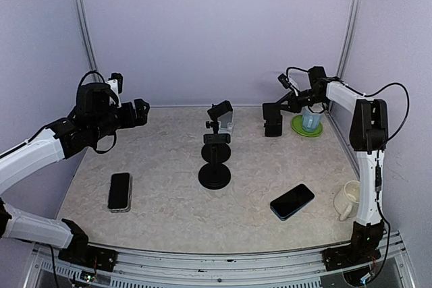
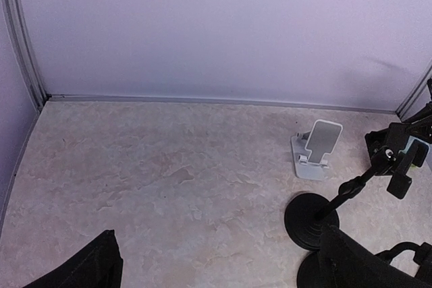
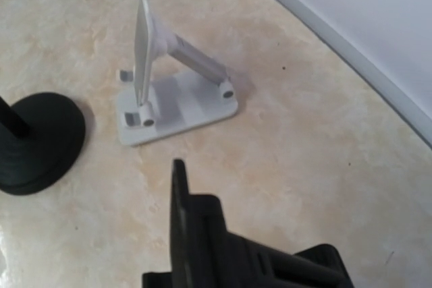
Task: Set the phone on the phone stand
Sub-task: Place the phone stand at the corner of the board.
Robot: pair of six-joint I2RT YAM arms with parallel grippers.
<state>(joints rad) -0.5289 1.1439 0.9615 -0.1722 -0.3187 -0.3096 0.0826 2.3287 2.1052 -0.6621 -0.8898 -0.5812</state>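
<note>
My right gripper (image 1: pixel 273 125) hangs low over the back of the table, right of the white folding phone stand (image 1: pixel 228 125). In the right wrist view it (image 3: pixel 183 202) is shut on a thin dark phone (image 3: pixel 177 187) seen edge-on and held upright, short of the white stand (image 3: pixel 169 96), whose plate is empty. A black pole stand (image 1: pixel 214 166) with a round base stands mid-table. My left gripper (image 1: pixel 140 112) is raised at the back left, open and empty; its fingers (image 2: pixel 94 264) frame mostly bare table, with the stands at the right of the view.
Two other dark phones lie flat, one at front left (image 1: pixel 119 191) and one at front right (image 1: pixel 292 201). A blue cup on a green saucer (image 1: pixel 307 126) stands at the back right beside my right arm. A cream mug (image 1: pixel 347 200) sits at the right edge.
</note>
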